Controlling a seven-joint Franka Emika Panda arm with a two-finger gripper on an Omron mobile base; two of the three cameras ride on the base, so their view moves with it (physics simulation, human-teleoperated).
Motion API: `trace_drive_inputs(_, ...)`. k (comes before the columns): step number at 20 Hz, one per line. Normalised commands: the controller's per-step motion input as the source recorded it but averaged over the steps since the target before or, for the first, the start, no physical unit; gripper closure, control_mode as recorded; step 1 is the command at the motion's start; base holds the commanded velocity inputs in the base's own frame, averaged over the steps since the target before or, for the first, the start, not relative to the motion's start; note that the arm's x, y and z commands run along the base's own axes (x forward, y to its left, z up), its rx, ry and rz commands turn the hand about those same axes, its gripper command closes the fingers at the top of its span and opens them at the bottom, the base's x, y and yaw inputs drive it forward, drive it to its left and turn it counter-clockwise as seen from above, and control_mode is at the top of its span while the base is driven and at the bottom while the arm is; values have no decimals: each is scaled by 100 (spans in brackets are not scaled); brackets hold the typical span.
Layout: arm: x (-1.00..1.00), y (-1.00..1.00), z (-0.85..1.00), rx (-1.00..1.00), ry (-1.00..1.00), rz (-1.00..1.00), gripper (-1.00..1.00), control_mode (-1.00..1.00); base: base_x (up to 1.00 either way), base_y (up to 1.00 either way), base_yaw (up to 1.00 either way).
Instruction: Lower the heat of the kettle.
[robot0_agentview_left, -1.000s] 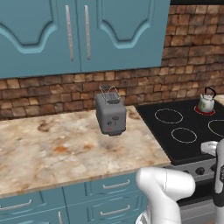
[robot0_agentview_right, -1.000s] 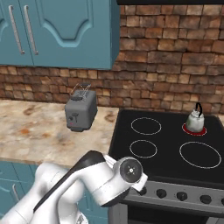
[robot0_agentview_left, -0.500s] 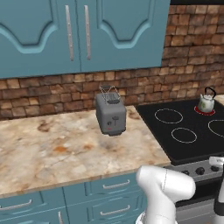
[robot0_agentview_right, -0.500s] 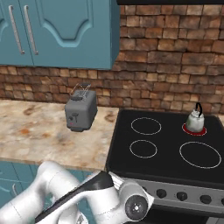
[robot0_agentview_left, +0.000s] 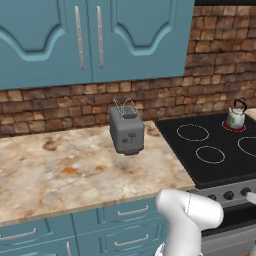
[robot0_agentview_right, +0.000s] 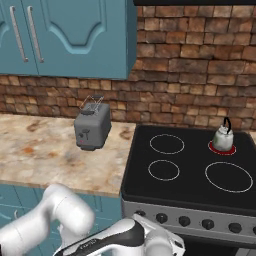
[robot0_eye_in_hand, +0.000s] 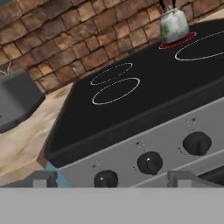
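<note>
Glossy white robot arm (robot0_agentview_right: 55, 225) with bulbous rounded segments, a dark band bearing small lettering near the wrist.

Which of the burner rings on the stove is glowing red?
The back right burner, the one under the kettle. Its ring shines red around the kettle's base, while the other three rings on the black cooktop are plain white outlines with nothing on them.
</note>
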Motion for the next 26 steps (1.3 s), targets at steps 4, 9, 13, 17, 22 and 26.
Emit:
trace_drive_inputs(4, 0, -45, -12, 0, -21, 0, -100, -100, 0, 0, 0)
trace_drive_inputs(9, 0, -35, -17, 0, -17, 0, -100, -100, 0, 0, 0)
trace_drive_inputs(13, 3, -22, -22, 0, -14, 0, -100, -100, 0, 0, 0)
trace_drive_inputs(17, 10, -2, -19, 0, -7, 0, -100, -100, 0, 0, 0)
trace_drive_inputs(22, 20, -8, -1, -1, -2, 0, -100, -100, 0, 0, 0)
trace_drive_inputs(26, 33, 0, -5, -6, 0, 0, -100, -100, 0, 0, 0)
